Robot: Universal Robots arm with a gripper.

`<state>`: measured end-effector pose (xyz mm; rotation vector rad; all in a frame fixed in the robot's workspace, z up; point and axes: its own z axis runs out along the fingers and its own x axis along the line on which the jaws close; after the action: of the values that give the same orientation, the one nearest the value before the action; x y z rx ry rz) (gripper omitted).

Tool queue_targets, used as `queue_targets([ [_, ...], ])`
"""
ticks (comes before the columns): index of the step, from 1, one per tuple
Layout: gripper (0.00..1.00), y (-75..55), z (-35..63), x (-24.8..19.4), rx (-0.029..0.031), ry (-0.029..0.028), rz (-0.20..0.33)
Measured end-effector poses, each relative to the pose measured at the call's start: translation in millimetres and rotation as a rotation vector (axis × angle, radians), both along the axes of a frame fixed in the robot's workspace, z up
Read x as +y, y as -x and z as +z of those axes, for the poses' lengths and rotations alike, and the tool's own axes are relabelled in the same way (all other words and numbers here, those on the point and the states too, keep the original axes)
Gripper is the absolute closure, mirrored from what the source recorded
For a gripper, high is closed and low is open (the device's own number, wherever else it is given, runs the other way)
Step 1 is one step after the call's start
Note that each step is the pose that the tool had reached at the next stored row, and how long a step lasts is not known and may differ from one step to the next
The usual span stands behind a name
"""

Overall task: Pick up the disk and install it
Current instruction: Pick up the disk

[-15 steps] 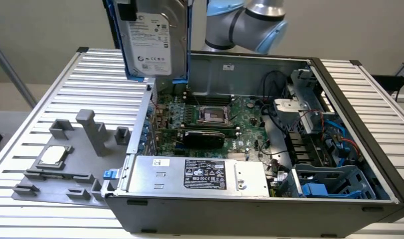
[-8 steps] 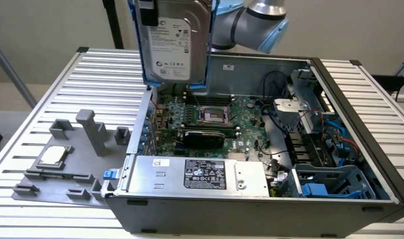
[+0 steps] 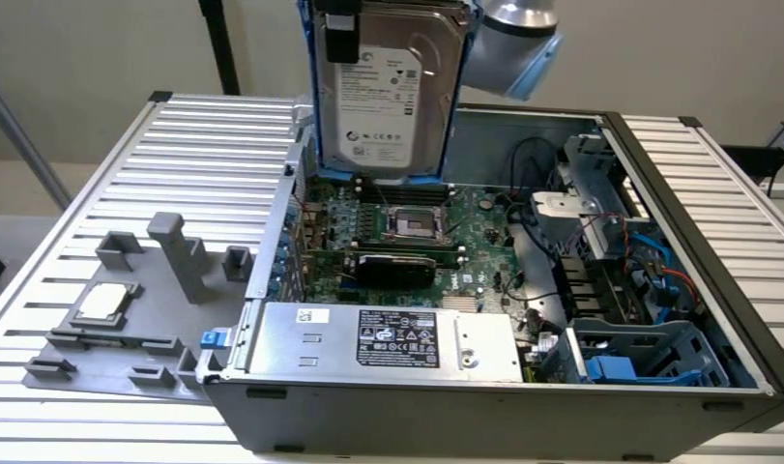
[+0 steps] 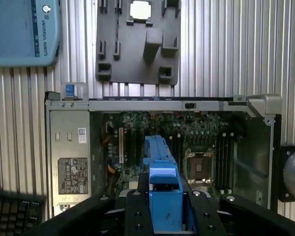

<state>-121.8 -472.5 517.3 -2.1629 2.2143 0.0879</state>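
So your gripper [image 4: 164,214] has its black jaws clamped tight on the flat silver metal hard disk with the white label and bright blue plastic rails [image 3: 392,87]. They're closed right onto the blue rail at one edge, with nothing else between them. The disk hangs on edge straight below the jaws, label facing outward. My guess is that's so it can go in edgeways instead of flat.

Under it is the green motherboard [image 3: 476,222] with its bare square processor socket [image 3: 409,230], inside the open grey metal computer case [image 3: 495,416]. Judging by the wrist view, the disk is well clear above the board.

Further out from the jaws, in a corner of the case, sits the grey drive cage [image 3: 662,343]. It looks vacant, so I reckon the install isn't done.

Past the case wall, the grey plastic holder tray [image 3: 121,353] with the small square silver chip [image 3: 104,302] rests on the ribbed aluminium table [image 3: 211,126], well apart from the jaws
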Motion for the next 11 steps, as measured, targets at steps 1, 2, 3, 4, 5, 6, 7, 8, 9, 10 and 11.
queue_targets([
  [1,0.67,-4.6,-0.2,-1.4,0.0,0.0,0.0],
  [2,0.67,-9.4,-0.4,-2.9,0.0,0.0,0.0],
  [3,0.67,-14.1,-0.5,-4.4,0.0,0.0001,0.0],
  [4,0.67,-18.5,-0.7,-5.7,0.0001,0.0001,0.0],
  [5,0.67,-22.7,-0.9,-7.1,0.0001,0.0002,0.0],
  [6,0.67,-27.2,-1.2,-8.5,0.0,0.0,0.0],
  [7,0.67,-32.0,-1.5,-10.1,0.0,0.0,0.0],
  [8,0.67,-36.5,-1.7,-11.7,0.0,0.0,0.0],
  [9,0.67,-41.0,-2.0,-13.3,0.0,0.0,0.0],
  [10,0.67,-45.6,-2.2,-14.9,0.0,0.0001,0.0],
  [11,0.67,-50.1,-2.6,-16.6,-0.0001,0.0,0.0],
])
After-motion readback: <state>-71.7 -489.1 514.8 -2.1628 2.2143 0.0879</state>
